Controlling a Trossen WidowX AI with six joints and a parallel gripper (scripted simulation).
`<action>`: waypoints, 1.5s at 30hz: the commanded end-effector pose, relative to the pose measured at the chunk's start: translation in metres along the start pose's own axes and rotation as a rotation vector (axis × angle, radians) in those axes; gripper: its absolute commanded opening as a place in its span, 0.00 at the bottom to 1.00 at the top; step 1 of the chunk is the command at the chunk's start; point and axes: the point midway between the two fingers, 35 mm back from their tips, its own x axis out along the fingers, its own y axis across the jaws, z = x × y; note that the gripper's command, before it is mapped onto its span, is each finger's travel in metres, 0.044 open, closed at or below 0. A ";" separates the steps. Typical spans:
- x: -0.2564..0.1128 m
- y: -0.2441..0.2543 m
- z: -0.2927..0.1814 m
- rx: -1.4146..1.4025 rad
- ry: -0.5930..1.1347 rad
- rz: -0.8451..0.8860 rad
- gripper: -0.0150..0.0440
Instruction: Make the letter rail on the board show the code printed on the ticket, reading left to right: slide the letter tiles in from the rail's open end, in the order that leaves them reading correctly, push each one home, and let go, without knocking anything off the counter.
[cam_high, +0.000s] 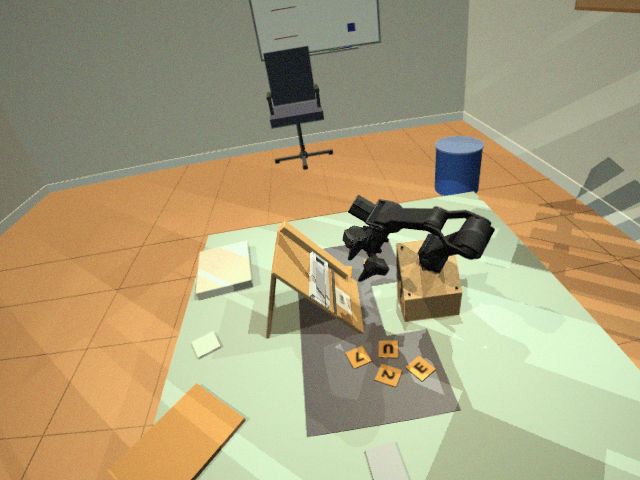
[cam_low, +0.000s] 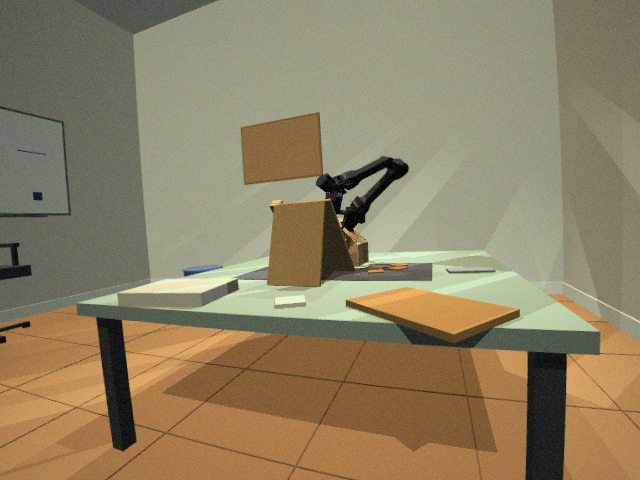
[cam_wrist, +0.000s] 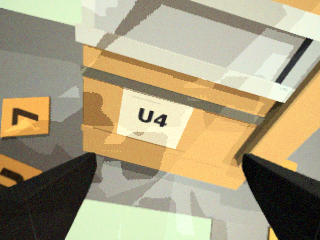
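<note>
The sloped wooden board (cam_high: 289, 261) (cam_low: 297, 242) (cam_wrist: 220, 145) carries a pale rail (cam_high: 320, 284) (cam_wrist: 175, 66); no letter shows in the part of it in the wrist view. Below the rail, the ticket (cam_high: 342, 300) (cam_wrist: 155, 118) reads U4. Orange tiles lie loose on the dark mat: 7 (cam_high: 358, 357) (cam_wrist: 25, 117), U (cam_high: 387, 349), 2 (cam_high: 387, 375) and E (cam_high: 420, 368). My gripper (cam_high: 357, 267) (cam_low: 347, 227) (cam_wrist: 168, 159) is open and empty, beside the board's face. The 4 tile cannot be made out; a yellow sliver shows behind the gripper.
The arm's wooden base block (cam_high: 431, 299) stands beside the mat (cam_high: 336, 413). A cream slab (cam_high: 224, 268) (cam_low: 170, 292) and a small pale block (cam_high: 205, 345) (cam_low: 290, 301) lie behind the board. An orange panel (cam_high: 180, 434) (cam_low: 434, 310) overhangs the counter edge. A grey slab (cam_high: 386, 462) (cam_low: 470, 270) lies beyond the mat.
</note>
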 end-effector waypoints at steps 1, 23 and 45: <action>-0.020 -0.018 0.016 -0.352 0.002 0.075 1.00; -0.083 -0.064 0.049 -1.070 -0.239 0.157 1.00; -0.098 -0.075 0.054 -1.297 -0.321 0.120 1.00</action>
